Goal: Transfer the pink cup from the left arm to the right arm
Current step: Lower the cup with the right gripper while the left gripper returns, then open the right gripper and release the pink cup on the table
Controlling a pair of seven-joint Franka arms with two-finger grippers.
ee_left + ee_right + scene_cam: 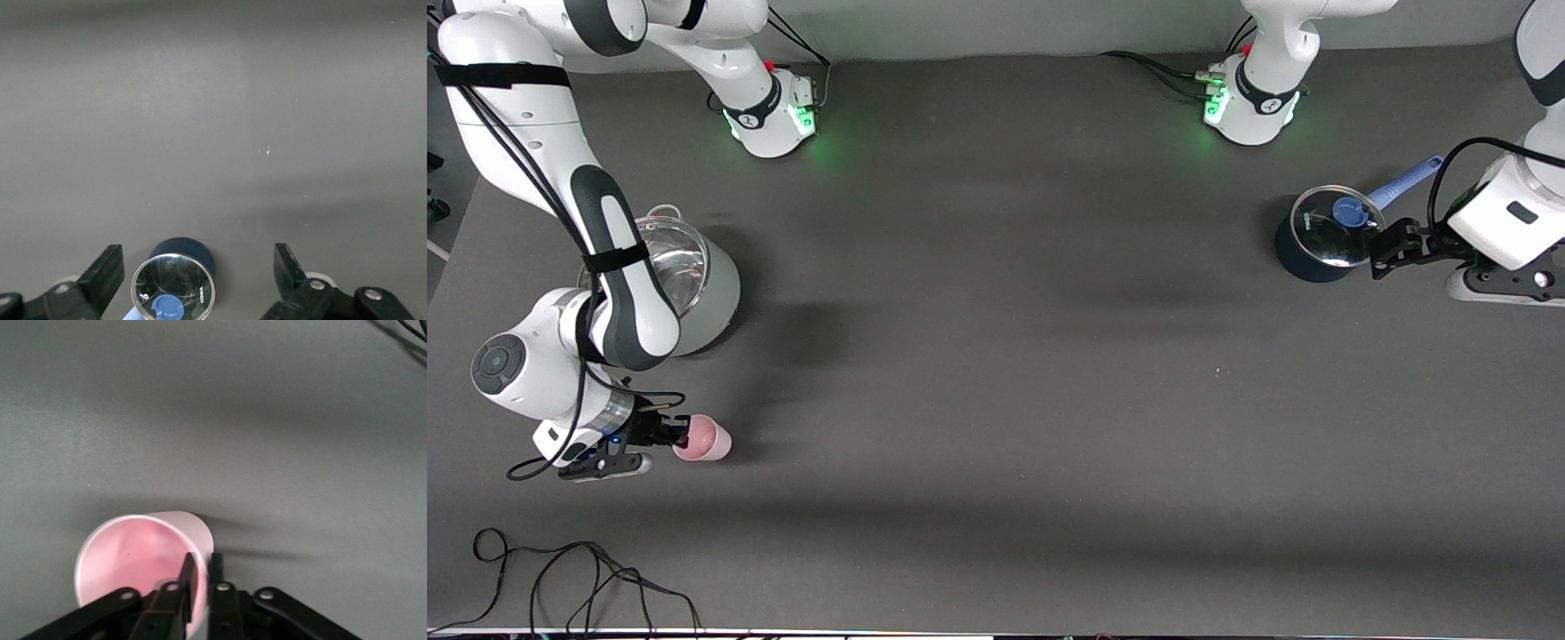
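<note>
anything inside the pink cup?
Only one finger of the right end effector, pinching the rim of the pink cup. The visible interior looks bare; the part the end effector covers cannot be seen.

High front camera; 2 close wrist cameras.

Wide bare grey table point(1014, 356) across the frame's middle, open passage — steel pot point(685, 276) at centre left, lidded blue pot point(1320, 236) at upper right, loose black cable point(587, 578) at lower left.
</note>
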